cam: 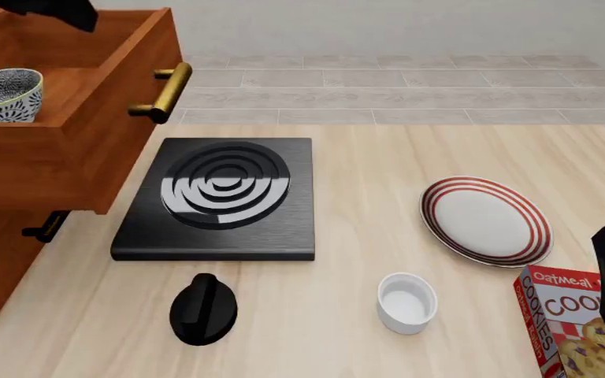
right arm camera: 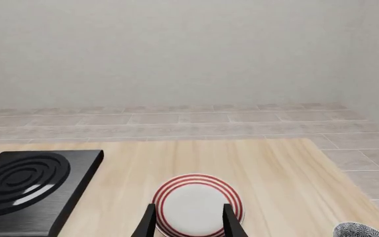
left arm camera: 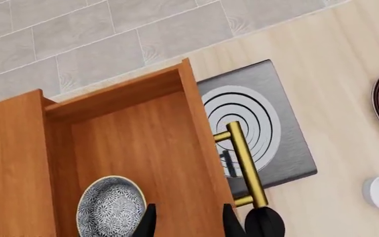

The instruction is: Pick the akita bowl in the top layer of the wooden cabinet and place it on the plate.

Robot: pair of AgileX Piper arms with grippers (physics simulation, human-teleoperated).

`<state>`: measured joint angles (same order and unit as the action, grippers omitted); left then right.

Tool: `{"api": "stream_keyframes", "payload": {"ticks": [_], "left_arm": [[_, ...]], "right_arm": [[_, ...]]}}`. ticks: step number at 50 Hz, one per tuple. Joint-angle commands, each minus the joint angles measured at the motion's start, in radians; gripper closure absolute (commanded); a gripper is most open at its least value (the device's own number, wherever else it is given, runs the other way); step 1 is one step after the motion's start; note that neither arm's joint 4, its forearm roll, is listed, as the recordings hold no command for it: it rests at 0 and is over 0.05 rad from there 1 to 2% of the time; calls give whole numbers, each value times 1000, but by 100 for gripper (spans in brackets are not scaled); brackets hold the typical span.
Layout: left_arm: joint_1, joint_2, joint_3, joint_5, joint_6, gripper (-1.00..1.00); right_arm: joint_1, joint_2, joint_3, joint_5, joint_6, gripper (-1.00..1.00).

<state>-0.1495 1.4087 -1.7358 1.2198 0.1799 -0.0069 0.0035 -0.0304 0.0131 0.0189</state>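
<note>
Left wrist view: the camera looks down into the open top layer of the wooden cabinet. The akita bowl sits upright on the drawer floor. The left gripper hangs above with its two dark fingers spread apart and empty, between the bowl and the drawer's front wall. The brass handle lies just beyond that wall, so a descent here risks striking wood or pinching only the bowl's rim and tipping it.

Front view: the bowl rests high in the drawer, well apart from the red-ringed plate. Between them lies a black stove slab, an obstacle for a low carry. Only this view shows that whole route.

Right wrist view: the right gripper is spread and empty near the plate, where it could block the placement.
</note>
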Motion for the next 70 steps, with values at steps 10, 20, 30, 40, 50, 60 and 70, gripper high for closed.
{"api": "stream_keyframes", "payload": {"ticks": [10,20,30,40,50,60,70], "left_arm": [[57,10,14,0,-2,-100],[85,8,37,0,13,-100],[113,16,42,0,5,-100],[147,16,56,0,5,-100],[167,25,49,-1,5,-100],[175,34,59,0,2,-100],[176,48,75,-2,-1,-100]], "right_arm": [[0,0,0,1,0,-100],[0,1,0,2,0,-100],[0,1,0,1,0,-100],[1,1,1,-1,-2,-100],[0,0,1,-2,-2,-100],[-1,0,1,-1,-2,-100],[-2,-1,1,-1,0,-100]]}}
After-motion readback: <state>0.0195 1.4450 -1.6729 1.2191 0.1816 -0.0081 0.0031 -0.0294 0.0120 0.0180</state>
